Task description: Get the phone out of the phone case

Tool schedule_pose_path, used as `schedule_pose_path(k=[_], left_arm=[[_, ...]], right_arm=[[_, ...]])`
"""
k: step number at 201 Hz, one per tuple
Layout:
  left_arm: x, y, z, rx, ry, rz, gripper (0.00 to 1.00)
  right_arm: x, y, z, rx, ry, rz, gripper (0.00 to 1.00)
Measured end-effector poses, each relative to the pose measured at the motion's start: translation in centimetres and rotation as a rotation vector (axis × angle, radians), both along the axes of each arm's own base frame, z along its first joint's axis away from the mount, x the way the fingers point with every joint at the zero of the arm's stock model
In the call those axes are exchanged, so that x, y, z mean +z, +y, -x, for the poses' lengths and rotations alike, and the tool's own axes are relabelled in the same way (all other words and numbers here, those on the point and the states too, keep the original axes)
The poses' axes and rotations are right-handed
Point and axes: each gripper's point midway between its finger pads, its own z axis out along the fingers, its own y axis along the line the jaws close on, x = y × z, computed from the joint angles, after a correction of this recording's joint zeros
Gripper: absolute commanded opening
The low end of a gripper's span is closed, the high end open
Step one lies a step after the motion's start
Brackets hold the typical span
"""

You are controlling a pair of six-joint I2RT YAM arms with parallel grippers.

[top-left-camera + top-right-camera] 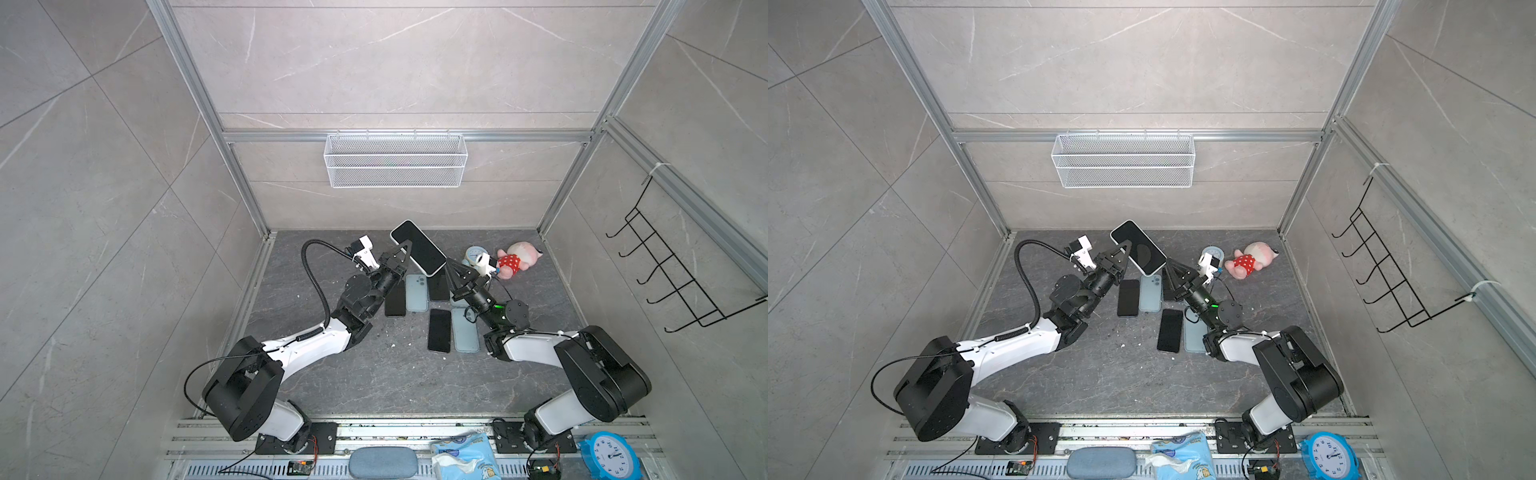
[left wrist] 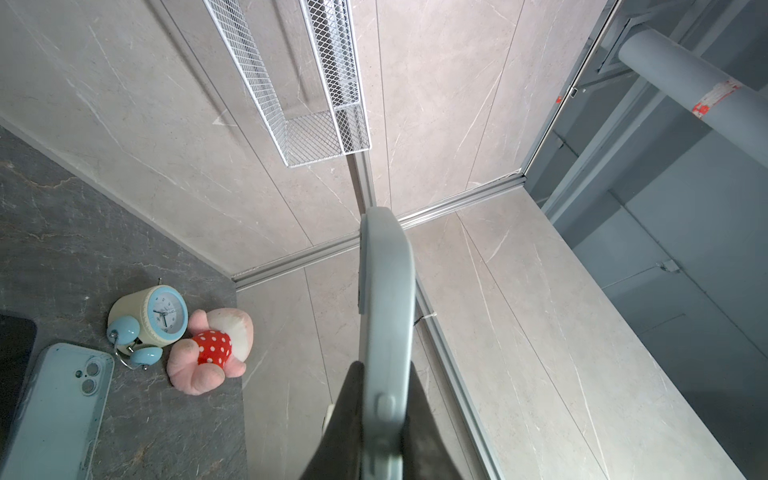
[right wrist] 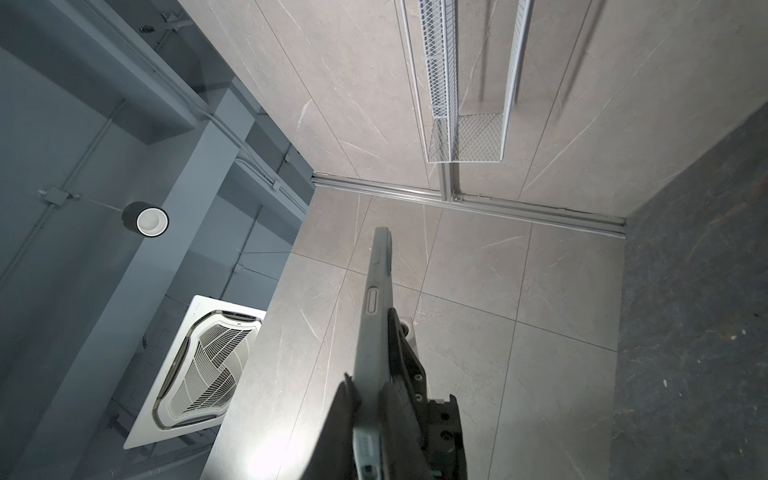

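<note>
Centre frame, above the bench [image 1: 374, 382], the left pincer [image 1: 406, 249] clamps one long edge of the cased phone [image 1: 424, 249] while the right pincer [image 1: 448, 262] pinches its lower end, apparently bracing it aloft for peeling; glossy black glass sits inside a matte, rounded grey-blue case [image 2: 386, 299].

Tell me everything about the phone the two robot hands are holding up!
The phone has a dark, blank screen facing upward and sits inside a pale grey-blue case that looks matte and rubbery, with rounded corners and raised side buttons. It is lifted off the table and tilted. The left gripper pinches one long edge, and the right gripper pinches it near the corner closest to that arm. Nothing else touches it.
</note>
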Motion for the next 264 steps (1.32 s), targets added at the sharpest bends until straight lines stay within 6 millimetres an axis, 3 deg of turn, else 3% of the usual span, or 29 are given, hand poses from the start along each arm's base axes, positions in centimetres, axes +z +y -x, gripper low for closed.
schedule_pose_path(k=[58,148,163,196,222,231,250,264], left_arm=[[0.5,-0.1,0.4,-0.009,-0.011,0.011,0.0],[2.2,0.2,1.0,-0.017,-0.044,0.082,0.0],[3.4,0.5,1.2,-0.026,-0.065,0.131,0.0],[8.3,0.6,3.2,-0.09,-0.172,0.259,0.0],[10.1,0.5,4.1,-0.121,-0.217,0.305,0.0],[10.2,0.4,4.1,-0.124,-0.219,0.306,0.0],[9.9,0.3,4.0,-0.121,-0.212,0.302,0.0],[9.7,0.2,3.8,-0.117,-0.2,0.294,0.0]], right_arm=[[0.8,-0.3,0.4,0.024,0.001,-0.023,0.0],[3.8,-0.6,0.6,0.084,0.013,-0.113,0.0],[4.8,-1.0,-0.1,0.079,0.026,-0.148,0.0],[5.4,-2.0,-2.0,0.046,0.084,-0.197,0.0],[5.9,-1.9,-2.2,0.056,0.094,-0.21,0.0],[6.0,-1.9,-2.2,0.057,0.092,-0.209,0.08],[5.9,-1.9,-1.7,0.053,0.084,-0.186,0.36],[5.7,-2.3,-0.7,0.035,0.058,-0.152,0.47]])
